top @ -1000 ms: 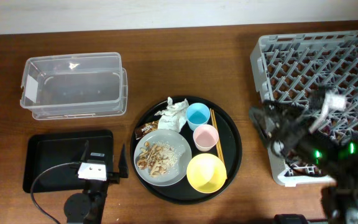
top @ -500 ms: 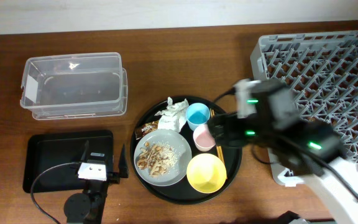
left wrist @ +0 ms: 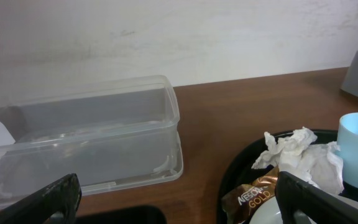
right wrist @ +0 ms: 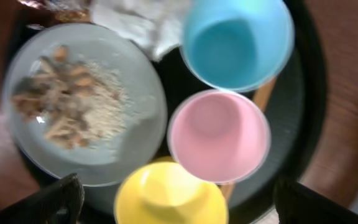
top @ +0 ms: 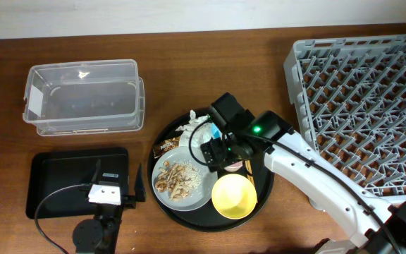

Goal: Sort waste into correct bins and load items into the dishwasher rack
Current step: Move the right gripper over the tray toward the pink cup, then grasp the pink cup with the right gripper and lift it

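Pink cup mid round tray, between blue cup and yellow bowl, directly under the right gripper, jaws wide and empty, left gripper wide too, at the black bin's right edge.

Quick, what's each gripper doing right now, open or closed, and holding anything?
Left gripper: open, holding nothing.
Right gripper: open, holding nothing, hovering above the pink cup.
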{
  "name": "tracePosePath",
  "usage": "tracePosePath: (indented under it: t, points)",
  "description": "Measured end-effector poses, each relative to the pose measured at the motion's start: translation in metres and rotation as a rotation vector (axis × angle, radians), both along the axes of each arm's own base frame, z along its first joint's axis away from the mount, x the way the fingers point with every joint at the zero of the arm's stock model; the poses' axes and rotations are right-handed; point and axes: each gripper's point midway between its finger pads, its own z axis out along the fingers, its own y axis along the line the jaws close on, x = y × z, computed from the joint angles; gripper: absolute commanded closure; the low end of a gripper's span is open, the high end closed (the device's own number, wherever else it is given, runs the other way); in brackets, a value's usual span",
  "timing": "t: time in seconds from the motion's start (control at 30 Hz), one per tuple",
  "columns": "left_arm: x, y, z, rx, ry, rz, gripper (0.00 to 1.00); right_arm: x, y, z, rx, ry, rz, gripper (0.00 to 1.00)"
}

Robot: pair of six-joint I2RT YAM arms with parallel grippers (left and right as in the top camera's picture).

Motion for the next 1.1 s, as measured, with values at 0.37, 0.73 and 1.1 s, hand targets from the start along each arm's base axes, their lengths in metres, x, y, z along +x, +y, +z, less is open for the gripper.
tracePosePath:
  t: [0.37, 0.73, 1.1]
  points:
    - [0.000, 0.000, 0.000, 0.000, 0.000, 0.000, 0.01, 0.002, 0.016, -0.044, 0.015, 0.149, -0.138, 0.08]
    - [0.000, 0.000, 0.000, 0.000, 0.000, 0.000, 0.01, 0.010, 0.012, -0.066, -0.028, 0.169, -0.263, 0.41]
    - [0.000, 0.000, 0.000, 0.000, 0.000, 0.000, 0.01, 0.004, 0.025, -0.078, -0.059, 0.144, -0.239, 0.52]
